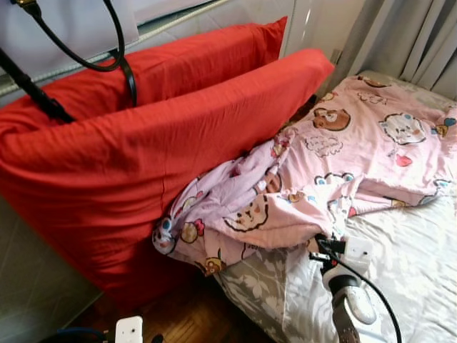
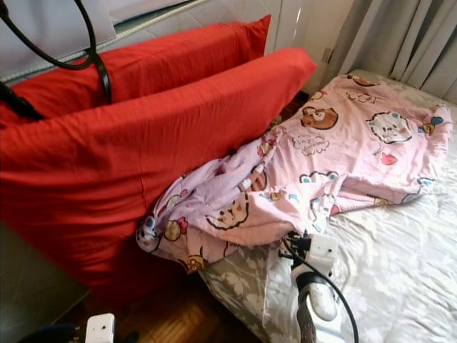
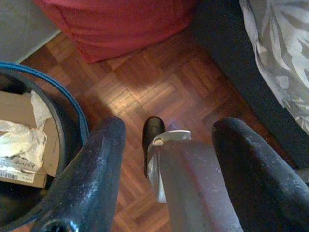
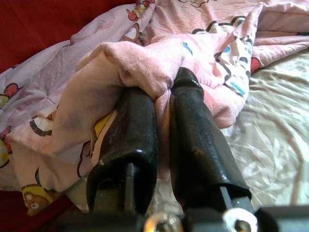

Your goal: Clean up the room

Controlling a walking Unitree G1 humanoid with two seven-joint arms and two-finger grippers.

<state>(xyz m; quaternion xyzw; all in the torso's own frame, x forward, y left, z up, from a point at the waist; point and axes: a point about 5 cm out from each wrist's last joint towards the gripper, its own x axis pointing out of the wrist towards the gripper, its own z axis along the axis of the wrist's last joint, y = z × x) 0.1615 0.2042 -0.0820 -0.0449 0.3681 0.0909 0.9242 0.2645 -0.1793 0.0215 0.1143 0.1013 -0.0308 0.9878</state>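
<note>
My right gripper (image 4: pixel 161 92) is closest to the job. Its two fingers are pinched tight on a fold of the pink blanket (image 1: pixel 335 164), right at the near edge where it bunches up. From that grip, the blanket runs away from me and up the bed (image 1: pixel 414 264), long and flat toward the far corner by the curtain (image 1: pixel 421 43). One messy end droops off the side of the bed, beside the gripper, toward the red pillows (image 1: pixel 143 157). So I think the next pull has to go along the bed, away from the pillows.

My left gripper (image 3: pixel 166 159) hangs low over the wood floor (image 3: pixel 159 87), fingers spread wide, holding nothing. A bin (image 3: pixel 72 125) with scrap paper sits just beside it.
</note>
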